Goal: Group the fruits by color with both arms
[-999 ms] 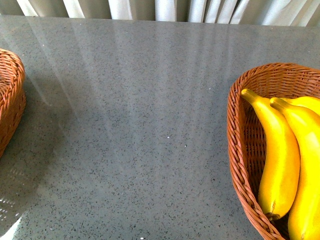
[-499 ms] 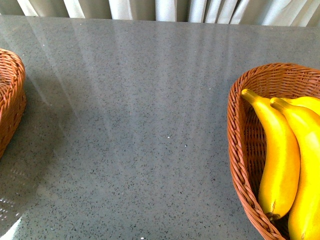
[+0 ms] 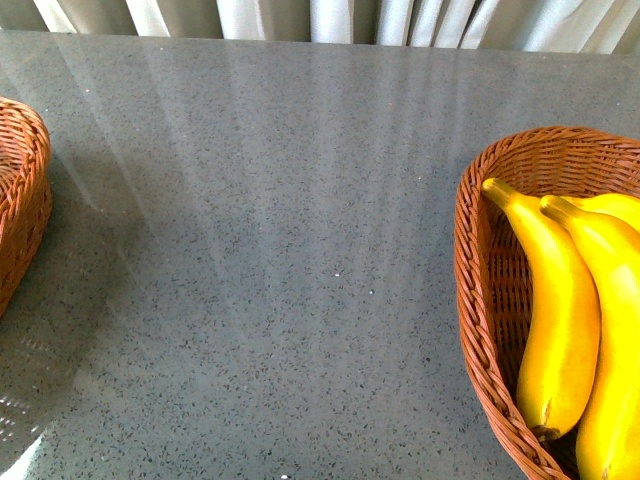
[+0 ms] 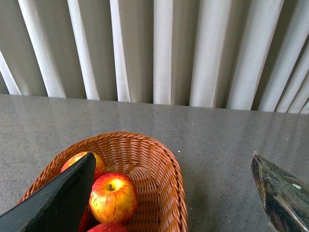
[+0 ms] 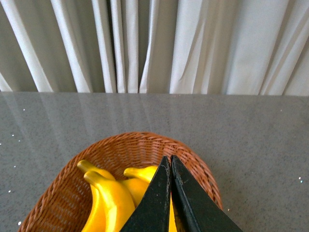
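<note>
Front view: no part of either arm in frame.

Left pincer (image 4: 171, 193): two fingers visible. One finger (image 4: 53, 203) is matte black, flat-faced, wedge-shaped and tapering to a blunt tip. The other (image 4: 282, 195) is glossy and dark, greenish-grey with a mirror-like sheen.

Right pincer (image 5: 170, 166): two matte black, pointed fingers (image 5: 154, 203), smooth, no markings, screws or cables visible.

Third apple (image 4: 107, 227) and bananas (image 3: 590, 330) cut by frame edges.
</note>
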Action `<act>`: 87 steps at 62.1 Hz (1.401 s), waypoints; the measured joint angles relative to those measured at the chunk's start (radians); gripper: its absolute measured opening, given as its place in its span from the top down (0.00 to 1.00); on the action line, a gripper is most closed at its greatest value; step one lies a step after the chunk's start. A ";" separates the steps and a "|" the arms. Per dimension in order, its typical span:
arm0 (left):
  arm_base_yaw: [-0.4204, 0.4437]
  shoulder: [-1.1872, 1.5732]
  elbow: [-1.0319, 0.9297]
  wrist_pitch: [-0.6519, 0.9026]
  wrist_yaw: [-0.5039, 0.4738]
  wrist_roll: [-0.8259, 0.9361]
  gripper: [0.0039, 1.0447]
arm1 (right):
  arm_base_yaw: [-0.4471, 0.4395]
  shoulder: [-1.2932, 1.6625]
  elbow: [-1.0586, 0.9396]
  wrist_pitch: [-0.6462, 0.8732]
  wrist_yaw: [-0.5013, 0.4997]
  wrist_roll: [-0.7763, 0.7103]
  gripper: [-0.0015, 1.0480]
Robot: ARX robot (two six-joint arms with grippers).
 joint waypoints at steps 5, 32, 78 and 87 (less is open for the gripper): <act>0.000 0.000 0.000 0.000 0.000 0.000 0.09 | 0.000 -0.012 0.000 -0.006 0.000 0.000 0.98; 0.000 0.000 0.000 0.000 0.000 0.000 0.09 | 0.000 -0.014 0.000 -0.007 0.000 0.000 0.98; 0.000 0.000 0.000 0.000 0.000 0.000 0.09 | 0.000 -0.014 0.000 -0.007 0.000 0.000 0.33; 0.000 0.000 0.000 0.000 0.000 0.000 0.09 | 0.000 -0.014 0.000 -0.007 0.000 0.001 0.09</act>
